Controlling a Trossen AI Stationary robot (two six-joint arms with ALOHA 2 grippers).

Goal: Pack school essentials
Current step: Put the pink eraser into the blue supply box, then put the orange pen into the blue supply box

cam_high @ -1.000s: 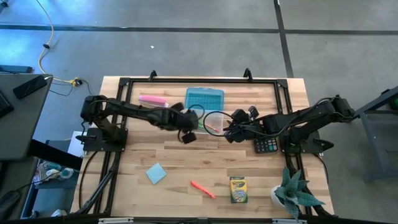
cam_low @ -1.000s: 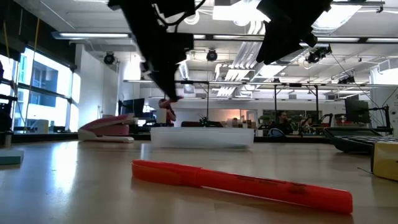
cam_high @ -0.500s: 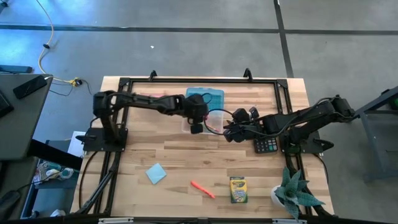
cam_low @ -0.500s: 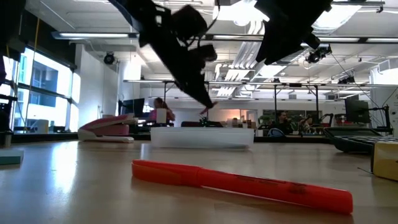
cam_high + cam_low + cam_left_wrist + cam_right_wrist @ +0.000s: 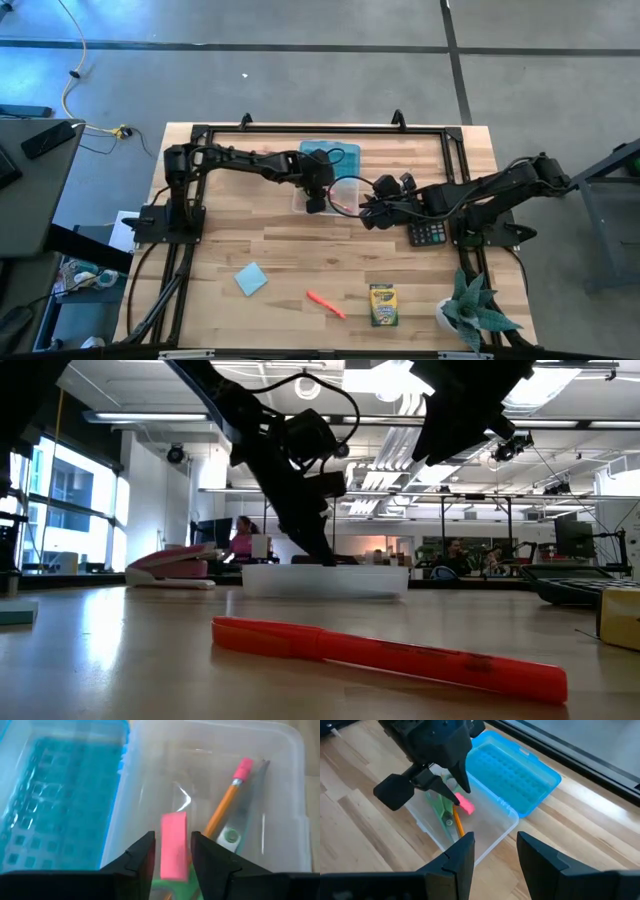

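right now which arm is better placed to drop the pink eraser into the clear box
Left. The left gripper has just let go of the pink eraser in the clear box, where a pencil and scissors lie. The right gripper hangs beside the box, open and empty.

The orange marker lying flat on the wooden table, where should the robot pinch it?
Probably at the middle of the orange marker, coming straight down from above. It lies flat and alone on the wooden table, slanted, so the fingers should close across its thin width, turned to match that slant.
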